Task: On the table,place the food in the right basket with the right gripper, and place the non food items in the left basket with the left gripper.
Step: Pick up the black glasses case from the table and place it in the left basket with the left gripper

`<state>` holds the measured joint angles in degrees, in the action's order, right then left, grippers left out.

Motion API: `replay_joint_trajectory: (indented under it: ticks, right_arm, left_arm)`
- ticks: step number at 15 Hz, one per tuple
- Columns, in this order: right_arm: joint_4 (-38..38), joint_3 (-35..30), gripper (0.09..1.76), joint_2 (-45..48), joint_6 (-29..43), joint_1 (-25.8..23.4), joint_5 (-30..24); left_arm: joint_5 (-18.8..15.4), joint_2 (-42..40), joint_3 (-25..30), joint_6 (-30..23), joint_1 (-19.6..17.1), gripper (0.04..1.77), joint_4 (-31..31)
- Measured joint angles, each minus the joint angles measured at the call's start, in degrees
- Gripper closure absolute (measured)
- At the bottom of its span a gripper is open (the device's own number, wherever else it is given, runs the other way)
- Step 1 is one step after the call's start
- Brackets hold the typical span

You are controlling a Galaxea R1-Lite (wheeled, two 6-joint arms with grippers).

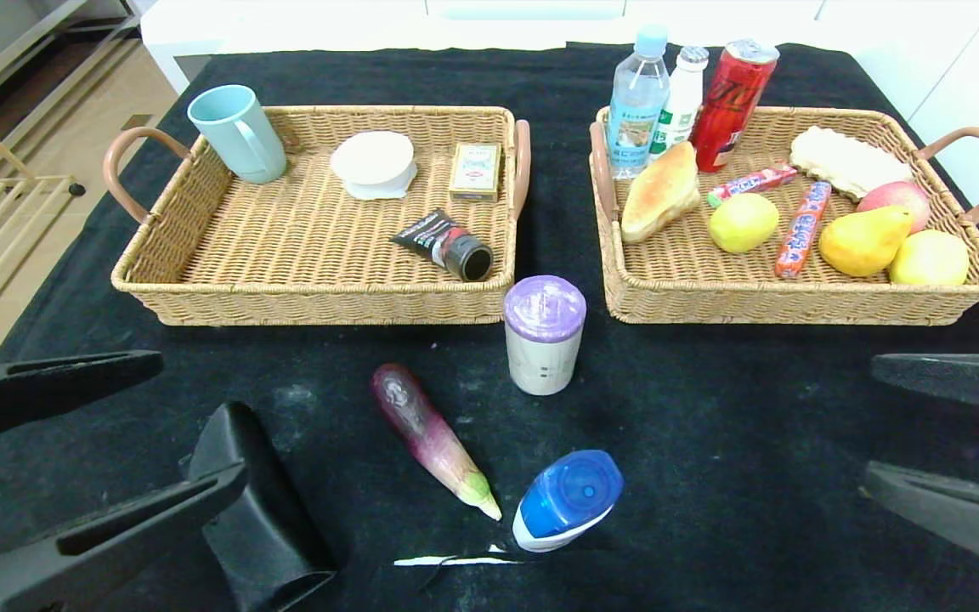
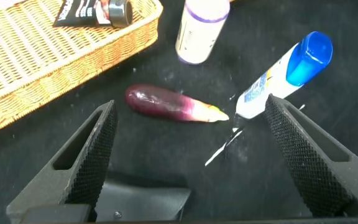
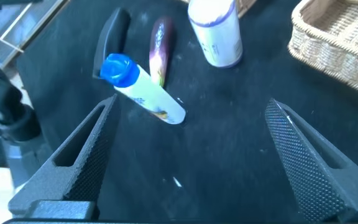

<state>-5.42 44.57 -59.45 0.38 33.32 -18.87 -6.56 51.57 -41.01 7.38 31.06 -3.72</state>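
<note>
The left pincer (image 1: 90, 459) is seen low at the near left of the tabletop (image 1: 710, 408), its fingers spread wide and nothing held between them. Just beside it, on its inner side, a black object (image 1: 260, 510) is lying flat — what it is cannot be told. Ahead of the pincer and toward the robot's right, the eggplant (image 2: 173, 104) is found in the left wrist view, framed between the open fingers but still apart from them. Its long axis is laid crosswise to the pincer's reach, dark end toward the left basket (image 1: 200, 246), pale tip pointing at the blue-capped bottle (image 1: 566, 500), which is standing upright near that tip. Farther out, a purple-lidded jar (image 1: 544, 333) is standing upright between the two baskets.

The right pincer (image 1: 948, 442) is held at the near right, also spread and empty, well apart from all three loose items. From it, the bottle is the nearest thing, the eggplant lying just beyond.

A mismatch is judged here — the eggplant is food, owed to the right basket (image 1: 795, 289), yet the left pincer is the closer one. The bottle and jar look non-food, so those are the left pincer's likelier targets.
</note>
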Motion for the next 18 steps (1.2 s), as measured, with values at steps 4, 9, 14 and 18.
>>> replay_joint_trajectory:
  ticks: [4, 9, 14, 18]
  right_arm:
    - [-15.32, -8.72, 0.15, 0.8, -0.51, -1.71, -0.67]
    - [-17.77, -11.74, 0.15, 0.09, -0.78, -3.33, -1.08]
    - [-17.75, -11.43, 0.15, 1.49, -0.71, -4.77, -0.96]
    - [-17.29, -11.23, 0.15, 4.11, -0.68, -5.18, -1.02]
  left_arm:
    - [1.55, -0.05, -0.3, 1.3, 0.07, 0.09, 0.0]
    - [4.63, 0.55, -1.82, 0.78, 0.22, 0.09, 0.3]
    - [9.83, 2.29, -5.92, -5.75, 0.27, 0.09, 8.81]
    - [17.77, 6.25, -19.3, -19.97, 0.05, 0.09, 31.89]
